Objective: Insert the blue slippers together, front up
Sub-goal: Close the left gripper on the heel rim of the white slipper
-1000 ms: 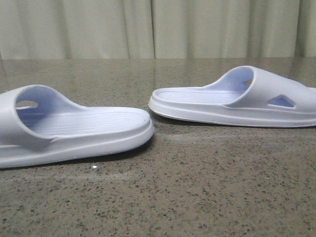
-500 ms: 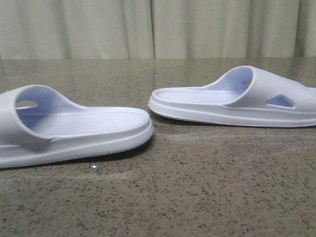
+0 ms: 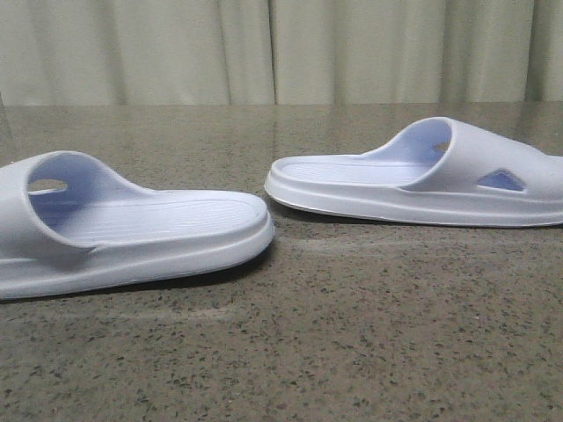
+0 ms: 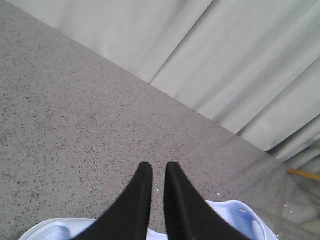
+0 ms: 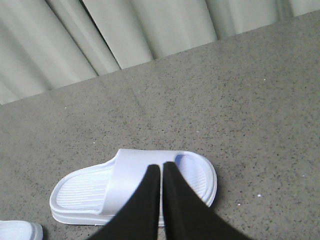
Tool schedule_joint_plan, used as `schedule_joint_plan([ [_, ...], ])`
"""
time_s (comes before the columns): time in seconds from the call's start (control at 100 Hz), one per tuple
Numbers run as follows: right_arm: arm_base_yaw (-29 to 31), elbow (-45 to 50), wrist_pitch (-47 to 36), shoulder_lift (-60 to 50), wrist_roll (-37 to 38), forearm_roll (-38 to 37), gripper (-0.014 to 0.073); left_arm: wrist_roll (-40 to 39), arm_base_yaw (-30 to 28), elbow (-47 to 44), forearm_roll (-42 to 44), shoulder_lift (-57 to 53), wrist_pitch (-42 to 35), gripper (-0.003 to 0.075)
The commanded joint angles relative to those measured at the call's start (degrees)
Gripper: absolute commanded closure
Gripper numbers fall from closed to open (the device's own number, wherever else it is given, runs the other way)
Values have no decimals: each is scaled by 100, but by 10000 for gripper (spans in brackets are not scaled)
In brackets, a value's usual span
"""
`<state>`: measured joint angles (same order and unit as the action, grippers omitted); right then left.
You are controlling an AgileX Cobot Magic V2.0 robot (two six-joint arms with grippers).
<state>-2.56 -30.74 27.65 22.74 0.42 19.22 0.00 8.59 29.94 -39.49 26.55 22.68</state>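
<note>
Two pale blue-white slippers lie flat on the speckled table, soles down. In the front view one slipper is near left and the other is farther right, with a gap between their ends. Neither gripper shows in the front view. My left gripper hangs above the left slipper, its fingers a narrow gap apart with nothing between them. My right gripper hangs above the right slipper's strap, fingers almost touching and empty. The left slipper's edge shows at that view's corner.
The grey speckled stone table runs back to a pale pleated curtain along its far edge. A yellow rod shows by the curtain in the left wrist view.
Both slippers stay where they were. A small bright speck in front of the left slipper has gone from the front view.
</note>
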Motion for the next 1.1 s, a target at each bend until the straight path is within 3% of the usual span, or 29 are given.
schedule_joint_plan([
  [0.0,41,-212,-416,88,-42,65,536,0,34,190,-121,92,-278,668],
  [0.09,41,-212,-454,88,-42,65,399,0,34,190,-121,92,-278,587],
  [0.18,41,-212,-552,88,-42,65,298,0,34,190,-145,92,-232,447],
  [0.28,41,-212,-685,88,-42,65,276,0,34,190,-144,92,-211,249],
  [0.35,41,-212,-761,88,-42,65,276,0,34,190,-144,92,-197,164],
  [0.53,41,-212,-833,97,-42,65,276,-131,34,154,-132,92,-269,160],
  [0.75,41,-212,-833,97,-42,65,276,-1842,34,-296,904,92,-302,160],
  [1.09,41,-212,-842,97,-42,65,276,-2789,34,-911,1444,92,-306,160],
])
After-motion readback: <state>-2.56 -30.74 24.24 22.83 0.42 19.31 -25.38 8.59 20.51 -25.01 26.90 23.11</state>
